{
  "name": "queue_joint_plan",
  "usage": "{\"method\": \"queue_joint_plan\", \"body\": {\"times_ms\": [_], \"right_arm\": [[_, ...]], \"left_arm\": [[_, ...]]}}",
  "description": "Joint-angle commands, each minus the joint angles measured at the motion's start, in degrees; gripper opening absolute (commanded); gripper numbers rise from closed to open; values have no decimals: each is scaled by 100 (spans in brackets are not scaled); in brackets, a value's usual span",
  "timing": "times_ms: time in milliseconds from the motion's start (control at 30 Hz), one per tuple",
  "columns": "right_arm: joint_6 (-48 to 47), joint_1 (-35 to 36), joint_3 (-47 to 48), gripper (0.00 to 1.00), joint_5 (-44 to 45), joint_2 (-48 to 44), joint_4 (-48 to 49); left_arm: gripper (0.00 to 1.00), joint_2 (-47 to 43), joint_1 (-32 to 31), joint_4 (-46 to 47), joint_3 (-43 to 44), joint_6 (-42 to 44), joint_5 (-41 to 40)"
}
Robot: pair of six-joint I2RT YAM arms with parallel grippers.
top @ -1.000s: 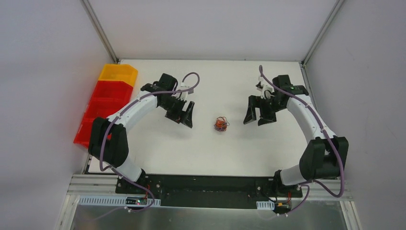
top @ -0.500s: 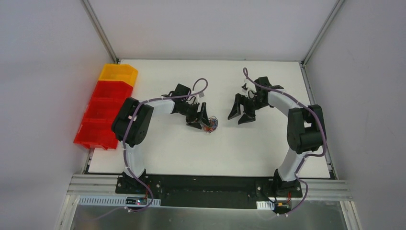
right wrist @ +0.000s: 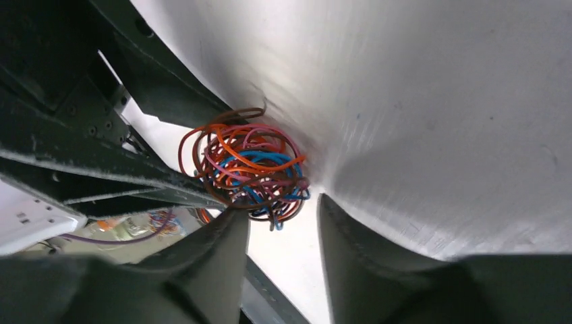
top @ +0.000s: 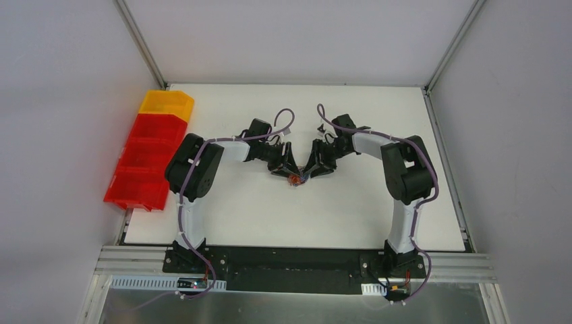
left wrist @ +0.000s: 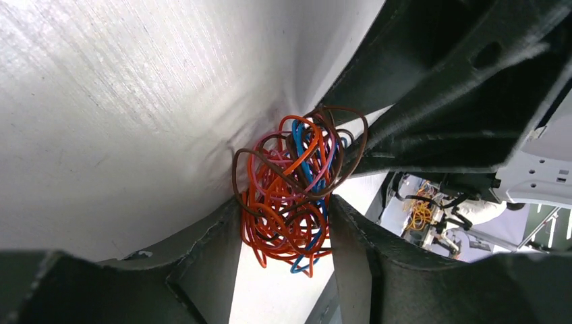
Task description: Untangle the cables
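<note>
The cables (top: 297, 179) are one small ball of thin orange, blue, pink and brown wires on the white table (top: 378, 209), with both grippers meeting over it. In the left wrist view the ball (left wrist: 290, 196) sits between my left gripper's (left wrist: 284, 206) fingers, and both fingers (left wrist: 209, 263) press on its sides. In the right wrist view the ball (right wrist: 246, 172) lies mostly just past my right gripper's (right wrist: 280, 206) tips. It touches only the left finger (right wrist: 222, 250), and its near end reaches into the gap between the fingers. From above, the left gripper (top: 283, 165) and the right gripper (top: 316, 165) stand tip to tip.
A row of red bins (top: 145, 152) with a yellow one (top: 166, 104) at the far end stands along the table's left edge. Grey walls close in the table at the back and sides. The arms' mauve hoses (top: 287, 116) arch above the wrists.
Both arms have swung in from the sides and met at the cable ball. Both sets of jaws have narrowed; the left ones now press on the ball.
</note>
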Motion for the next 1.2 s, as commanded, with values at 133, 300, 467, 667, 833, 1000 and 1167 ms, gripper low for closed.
{"method": "queue_joint_plan", "body": {"times_ms": [133, 300, 467, 667, 833, 1000, 1167], "right_arm": [[-151, -43, -279, 0, 290, -716, 4], [-367, -223, -459, 0, 607, -1521, -433], [-897, -858, -596, 0, 1207, -2391, -1080], [-2052, -2342, -269, 0, 1789, -2967, -2186], [-2774, -3564, 220, 0, 1636, -3057, -2857], [-2917, -3702, 475, 0, 934, -3068, -3367], [-2768, -3104, 777, 52, -322, -2768, -3883]], "left_arm": [[26, -519, 163, -894, -235, 791, -193], [0, -1023, 278, -1489, -284, 1273, -101], [0, -1709, 889, -2361, -131, 1812, -149], [0, -2206, 2105, -3600, 154, 2625, -448], [0, -2419, 2897, -4388, 480, 3276, -619], [0, -2525, 2689, -4527, 647, 3089, 90], [0, -2540, 1505, -4429, 925, 2718, 428]]}}
